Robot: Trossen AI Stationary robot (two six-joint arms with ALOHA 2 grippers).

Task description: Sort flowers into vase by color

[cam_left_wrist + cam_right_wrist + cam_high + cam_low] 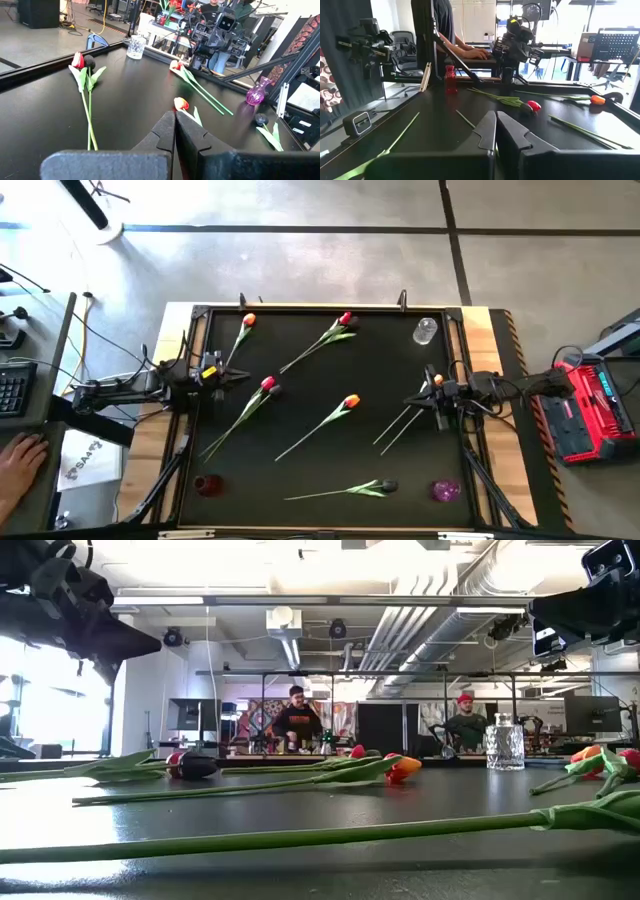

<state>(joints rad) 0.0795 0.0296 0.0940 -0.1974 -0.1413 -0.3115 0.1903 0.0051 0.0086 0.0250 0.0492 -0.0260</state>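
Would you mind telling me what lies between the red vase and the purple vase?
High view: one dark-headed tulip between small red vase and purple vase.

Hidden and cut-off parts
Long thin green tulip stem (300, 836) runs off the low view's left edge (head unseen); two pale stems (398, 427) end under the right arm, heads hidden; person's hand (18, 462) cropped.

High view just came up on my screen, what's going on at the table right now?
Nothing is being handled yet. Both arms wait at the table's sides with shut, empty fingers: the left gripper at the left edge, the right gripper at the right edge. The flowers lie scattered loose on the black mat. A clear vase, a red vase and a purple vase stand in three corners, with no flower in any of them. Sorting has not started.
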